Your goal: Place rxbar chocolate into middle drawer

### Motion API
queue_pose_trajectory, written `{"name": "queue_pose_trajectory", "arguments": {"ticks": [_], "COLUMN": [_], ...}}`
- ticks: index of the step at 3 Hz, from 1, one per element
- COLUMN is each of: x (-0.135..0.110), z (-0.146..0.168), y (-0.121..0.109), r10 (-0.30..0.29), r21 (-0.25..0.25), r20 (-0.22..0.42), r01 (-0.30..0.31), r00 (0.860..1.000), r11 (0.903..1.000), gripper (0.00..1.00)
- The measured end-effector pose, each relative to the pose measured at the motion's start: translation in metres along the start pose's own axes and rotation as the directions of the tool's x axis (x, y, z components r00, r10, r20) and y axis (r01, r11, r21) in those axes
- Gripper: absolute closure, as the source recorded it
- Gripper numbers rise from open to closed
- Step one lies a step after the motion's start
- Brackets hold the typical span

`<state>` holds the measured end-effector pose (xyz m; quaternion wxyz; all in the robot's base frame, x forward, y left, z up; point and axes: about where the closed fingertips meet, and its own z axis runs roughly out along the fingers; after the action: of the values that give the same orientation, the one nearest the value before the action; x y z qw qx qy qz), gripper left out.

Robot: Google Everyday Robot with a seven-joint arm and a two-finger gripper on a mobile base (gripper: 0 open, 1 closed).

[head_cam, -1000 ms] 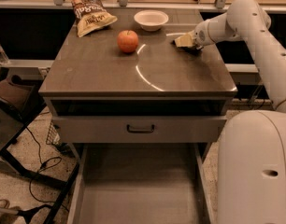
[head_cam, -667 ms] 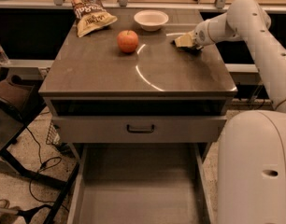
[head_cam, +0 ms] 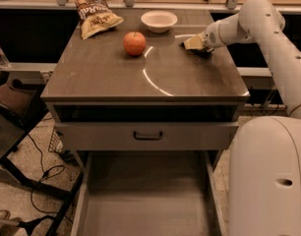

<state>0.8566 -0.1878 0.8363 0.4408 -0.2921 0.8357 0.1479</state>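
Three risks are facing you here. Your gripper (head_cam: 192, 43) is sitting low at the right rear of the counter (head_cam: 116, 77). A shape at its tip, partly hidden, is most likely the bar (head_cam: 204, 52). I cannot tell how the jaws are standing, nor whether they are touching it.

First, the bar is down at a hard top. If your grip on it has little edge to bite, it is liable to skid toward the counter's right side or slip out as you are lifting.

Second, the drawer (head_cam: 145, 210) is standing open well below and in front of the counter, under the closed front (head_cam: 147, 135) with the loop handle. Getting there is going to mean swinging the arm (head_cam: 261, 18) out past the front lip and then down. If you are dropping too early, the bar or the gripper is going to be clipping the counter edge or that front.

Third, the apple (head_cam: 134, 43) is sitting near the middle of the top, with the bowl (head_cam: 159, 20) behind it and the bag (head_cam: 96, 14) at the far left corner. A wide sweep leftward is risking a knock that sends the apple rolling.

Releasing from well above the drawer walls is also risky, because a light bar could be bouncing off the grey floor and out.
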Motion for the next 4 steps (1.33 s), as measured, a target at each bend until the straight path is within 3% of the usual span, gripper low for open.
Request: {"name": "queue_pose_trajectory", "arguments": {"ticks": [3,4], "x": [-0.002,-0.049], "z": [-0.003,-0.072], "y": [0.000,-0.005], "r10": [-0.003,-0.065], "r21": [0.005,0.114], "r20": [0.000,-0.010], "r01": [0.003,0.066], "r00": [1.000,0.998], "r11": [1.0000,0.9913], "gripper": [1.00,1.00]}}
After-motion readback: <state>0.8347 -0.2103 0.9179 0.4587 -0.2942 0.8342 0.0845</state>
